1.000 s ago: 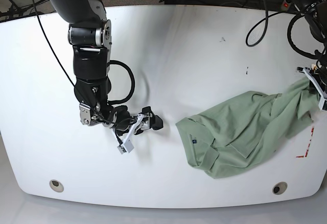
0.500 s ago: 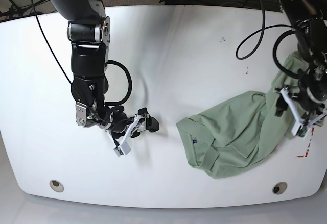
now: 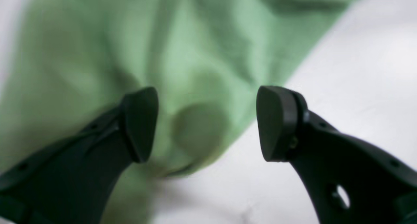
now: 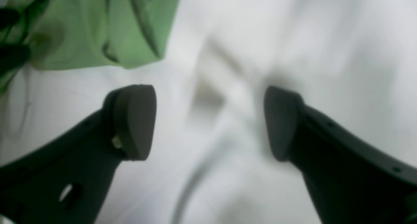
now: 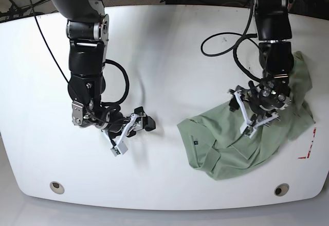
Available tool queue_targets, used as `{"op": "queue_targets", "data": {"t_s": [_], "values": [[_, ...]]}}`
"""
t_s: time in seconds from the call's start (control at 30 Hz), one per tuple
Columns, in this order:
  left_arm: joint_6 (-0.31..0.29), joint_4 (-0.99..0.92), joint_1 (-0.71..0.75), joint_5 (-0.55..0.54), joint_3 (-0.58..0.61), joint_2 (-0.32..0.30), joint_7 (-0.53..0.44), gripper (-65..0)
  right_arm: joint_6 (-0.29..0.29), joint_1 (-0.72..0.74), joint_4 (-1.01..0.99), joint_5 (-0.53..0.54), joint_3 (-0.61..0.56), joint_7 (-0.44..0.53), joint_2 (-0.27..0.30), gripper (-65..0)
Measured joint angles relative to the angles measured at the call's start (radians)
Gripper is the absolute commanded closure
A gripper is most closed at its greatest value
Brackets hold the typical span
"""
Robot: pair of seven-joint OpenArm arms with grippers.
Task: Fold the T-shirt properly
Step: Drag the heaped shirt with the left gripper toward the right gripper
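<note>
The T-shirt (image 5: 226, 149) is pale sage green and lies crumpled on the right half of the white table (image 5: 169, 66), its collar and small dark label (image 5: 196, 142) turned towards the middle. My left gripper (image 5: 244, 115) hovers open over the shirt's upper middle. In the left wrist view its fingers (image 3: 140, 123) straddle the T-shirt (image 3: 97, 54) at a fabric edge and hold nothing. My right gripper (image 5: 135, 131) stands open low over bare table, left of the shirt. In the right wrist view the T-shirt (image 4: 97, 32) shows only at the top left, clear of the gripper (image 4: 208, 123).
Black cables (image 5: 226, 40) loop over the table behind the left arm. A red mark (image 5: 308, 151) sits at the right edge. Two round holes (image 5: 57, 187) (image 5: 280, 189) lie near the front edge. The right arm (image 5: 85, 56) reaches down the left side.
The left gripper let go of the shirt's right end and swung in from the table's right edge to above the shirt's middle. That end now lies spread. The right gripper drew slightly left.
</note>
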Motion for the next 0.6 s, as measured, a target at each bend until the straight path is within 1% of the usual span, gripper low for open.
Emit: {"op": "queue_targets", "data": {"t_s": [0.13,0.17,0.23,0.27,0.3,0.37,0.4,0.47,0.5,0.6], "values": [[0.005,-0.114,-0.001,0.004,0.052,-0.001,-0.079,-43.3,-0.003,-0.009,0.002,-0.003,0.003,0.0,0.012,-48.2],[0.006,-0.14,-0.006,-0.011,0.056,-0.004,-0.119,-43.3,-0.003,-0.014,0.006,-0.005,0.003,-0.001,0.011,-48.2],[0.005,-0.18,-0.022,-0.025,0.057,-0.005,-0.156,-43.2,-0.003,-0.036,0.043,-0.003,0.002,-0.006,0.01,-48.2],[0.005,-0.199,-0.03,-0.025,0.058,-0.006,-0.159,-42.2,-0.002,-0.046,0.064,-0.001,0.001,-0.007,0.01,-48.2],[0.004,-0.218,-0.039,-0.026,0.058,-0.006,-0.169,-39.9,-0.001,-0.058,0.093,-0.002,0.001,-0.006,0.008,-48.2],[0.005,-0.253,-0.048,-0.025,0.058,-0.006,-0.194,-30.6,0.001,-0.069,0.142,0.003,0.002,-0.016,0.012,-48.2],[0.006,-0.264,-0.049,-0.025,0.058,-0.006,-0.204,-24.2,0.0,-0.07,0.157,0.001,0.002,-0.034,0.013,-48.2],[0.019,-0.279,-0.051,-0.022,0.055,-0.007,-0.212,-6.5,0.0,-0.071,0.18,-0.004,0.002,-0.061,0.016,-48.2],[0.02,-0.283,-0.05,-0.014,0.055,-0.007,-0.21,-0.7,0.0,-0.071,0.193,-0.004,0.002,-0.062,0.016,-48.2],[0.02,-0.284,-0.044,-0.01,0.053,-0.002,-0.203,0.0,0.002,-0.071,0.218,0.0,0.001,-0.075,0.014,-48.2]]}}
